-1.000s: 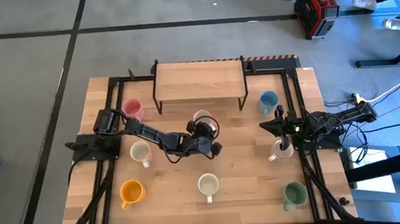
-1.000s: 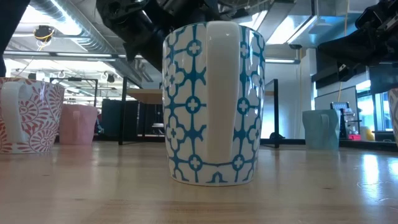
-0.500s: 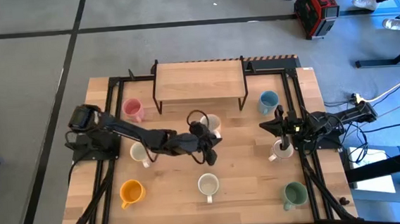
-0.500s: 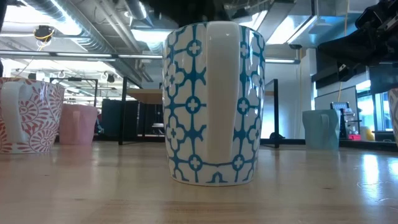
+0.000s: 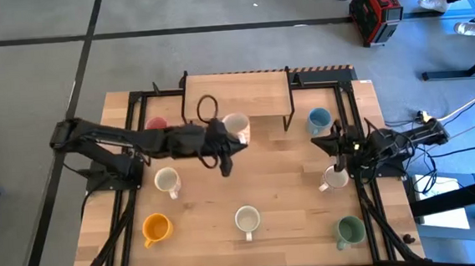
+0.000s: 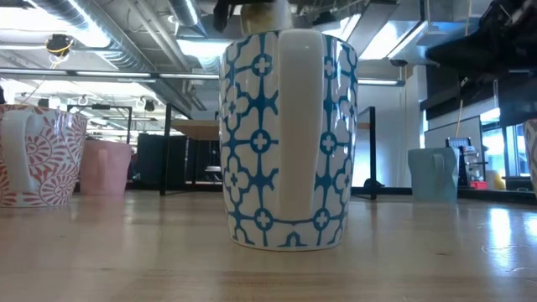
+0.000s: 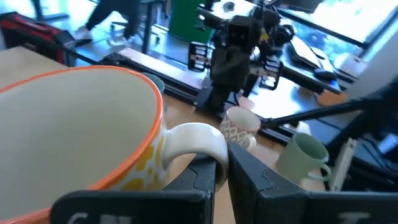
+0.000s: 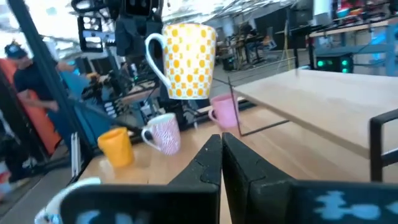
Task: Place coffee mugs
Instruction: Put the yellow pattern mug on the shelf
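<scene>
Left tool (image 5: 221, 142) pinching the handle of a white mug with orange dots (image 5: 236, 126), raised in the air just in front of the wooden shelf (image 5: 235, 92) at the bench's (image 5: 292, 196) far edge. Right tool (image 5: 335, 139) pressed together near the bench's right edge, above a patterned white mug (image 5: 335, 177). On the bench: pink mug (image 5: 156, 124) far left, light blue mug (image 5: 318, 121) far right, red-patterned mug (image 5: 167, 181), orange mug (image 5: 154, 229), blue-patterned mug (image 5: 247, 220) near the front edge, green mug (image 5: 348, 230) at the front right corner.
</scene>
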